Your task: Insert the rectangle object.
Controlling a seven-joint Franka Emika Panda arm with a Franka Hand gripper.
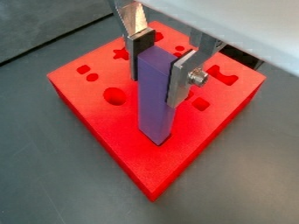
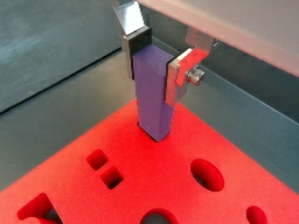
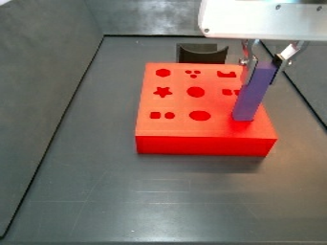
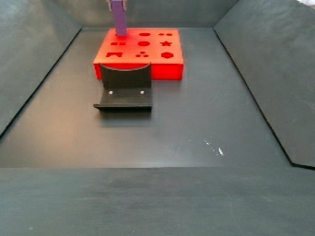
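Note:
My gripper [image 1: 158, 59] is shut on the upper part of the rectangle object [image 1: 155, 96], a long purple bar held upright. The silver fingers [image 1: 177, 80] press its two opposite sides. Both wrist views show this; in a wrist view the bar [image 2: 155, 98] stands with its lower end at the top of the red block [image 2: 128, 184], close to one corner, seemingly just inside a slot. In a side view the gripper [image 3: 265, 59] and bar [image 3: 253, 91] are over the block's [image 3: 192, 120] right front corner. In a side view the bar [image 4: 120, 16] rises at the block's [image 4: 138, 57] far left.
The red block has several shaped holes, among them a star [image 3: 163, 93] and a round hole [image 3: 200, 115]. The dark fixture [image 4: 123, 92] stands against one side of the block and also shows in a side view [image 3: 205, 51]. Dark sloping walls [image 3: 52, 124] ring the grey floor.

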